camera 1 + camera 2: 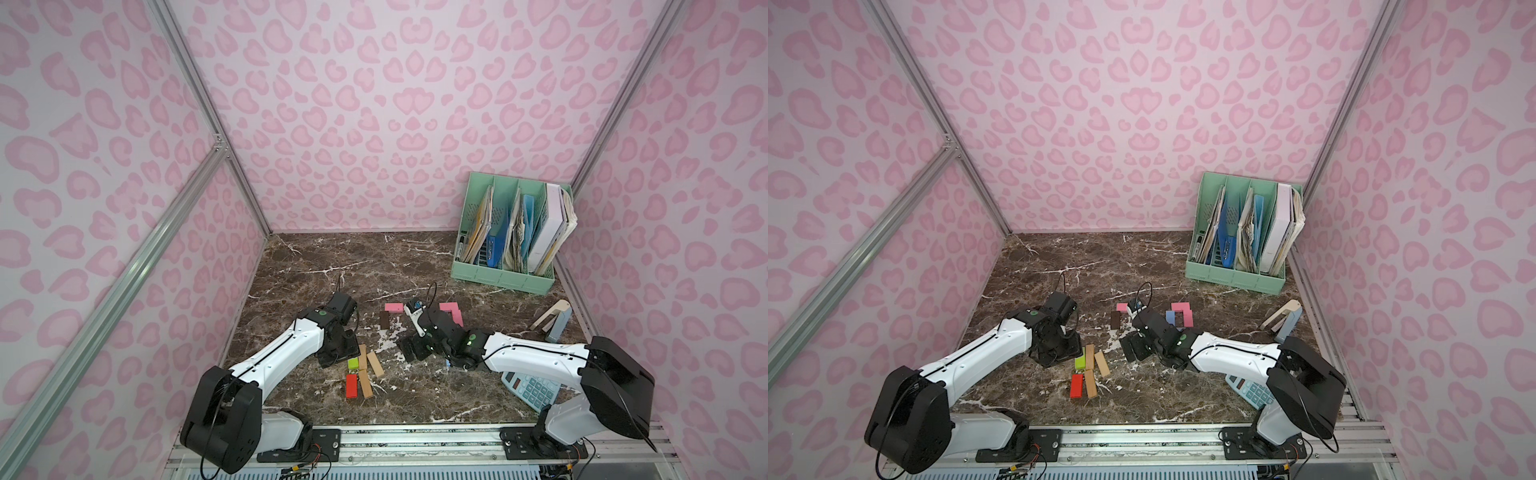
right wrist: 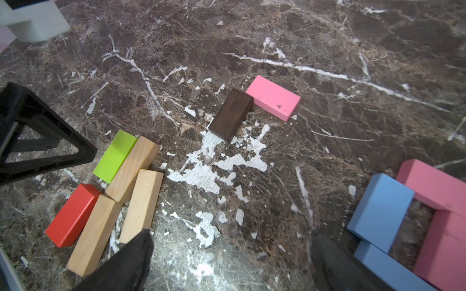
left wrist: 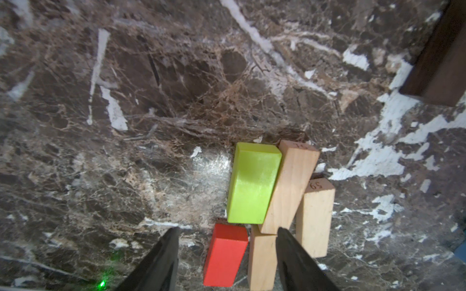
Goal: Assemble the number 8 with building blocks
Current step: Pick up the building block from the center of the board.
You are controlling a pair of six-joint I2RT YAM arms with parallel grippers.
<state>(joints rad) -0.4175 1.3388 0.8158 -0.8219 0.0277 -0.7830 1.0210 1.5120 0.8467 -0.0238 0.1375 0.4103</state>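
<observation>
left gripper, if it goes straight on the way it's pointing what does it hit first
Likely the red block and the tan block beside it: both lie between the left gripper's open fingers, the green block just beyond. How high it hangs above them is unclear.

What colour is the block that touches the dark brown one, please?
Pink: the block shows best in the right wrist view.

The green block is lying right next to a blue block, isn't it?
Not quite. The green block lies right next to a tan wooden block, not a blue one. The left wrist view shows the two side by side, touching.
</observation>
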